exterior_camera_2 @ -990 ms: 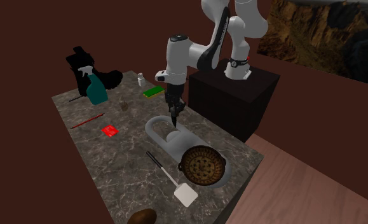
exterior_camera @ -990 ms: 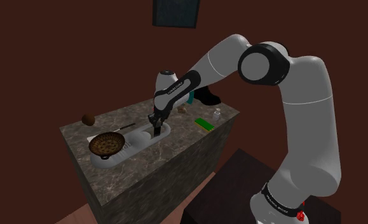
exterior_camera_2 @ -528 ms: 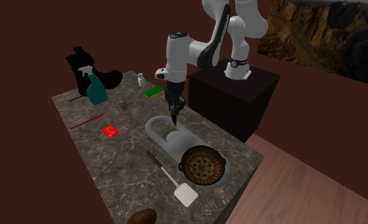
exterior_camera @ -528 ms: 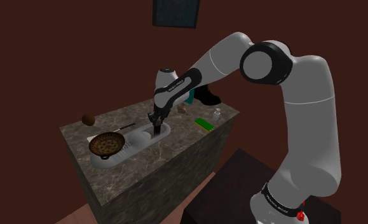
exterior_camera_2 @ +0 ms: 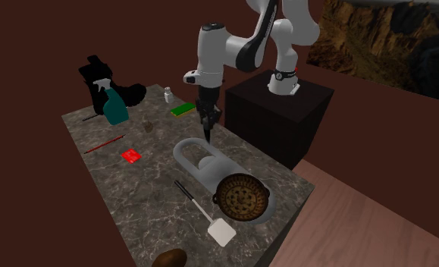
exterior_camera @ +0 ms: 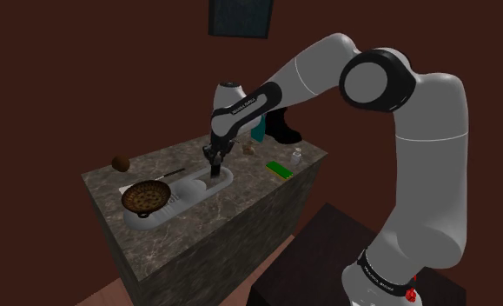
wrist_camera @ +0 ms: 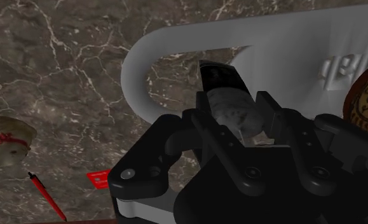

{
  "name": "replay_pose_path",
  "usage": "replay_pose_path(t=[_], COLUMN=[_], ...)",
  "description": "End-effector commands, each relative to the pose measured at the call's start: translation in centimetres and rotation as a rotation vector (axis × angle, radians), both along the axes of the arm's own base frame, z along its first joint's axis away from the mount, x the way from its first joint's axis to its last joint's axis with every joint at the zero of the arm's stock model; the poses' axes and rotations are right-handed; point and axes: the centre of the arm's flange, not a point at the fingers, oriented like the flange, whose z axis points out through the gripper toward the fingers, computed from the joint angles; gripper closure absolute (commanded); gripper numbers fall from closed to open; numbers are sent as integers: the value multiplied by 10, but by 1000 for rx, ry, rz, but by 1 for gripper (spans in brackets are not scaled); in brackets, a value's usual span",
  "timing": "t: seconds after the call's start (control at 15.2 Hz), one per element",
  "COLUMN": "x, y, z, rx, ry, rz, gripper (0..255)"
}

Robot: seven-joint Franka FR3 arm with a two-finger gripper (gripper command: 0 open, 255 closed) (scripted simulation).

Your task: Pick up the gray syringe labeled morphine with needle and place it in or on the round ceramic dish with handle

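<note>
The brown round dish (exterior_camera_2: 243,197) sat by the counter (exterior_camera_2: 134,199) corner nearest in the second exterior view, on top of one end of the big gray tray (wrist_camera: 278,44). The tray lay flat along the counter's middle. Farther back, the black gripper (exterior_camera_2: 208,130) hung just above the tray's ring end, and it was closed on the syringe.

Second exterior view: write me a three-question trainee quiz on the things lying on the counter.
1. True or false: the brown dish sits over one end of the gray tray.
2. What colour is the spray bottle? A red, B teal, C white.
3. Fill in: the flat card near the pen is ___.
Key: 1 true; 2 B; 3 red.
</note>
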Motion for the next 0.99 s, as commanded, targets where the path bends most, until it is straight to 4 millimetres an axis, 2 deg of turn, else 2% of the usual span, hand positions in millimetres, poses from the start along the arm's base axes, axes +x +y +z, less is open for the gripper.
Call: replay_pose_path(t=[0.0, 0.73, 0.92], x=[1, 1, 13], y=[0, 0, 38], z=[13, 69, 73], rx=[0, 0, 0], ry=[0, 0, 0], rz=[0, 0, 0], gripper=[255, 255, 255])
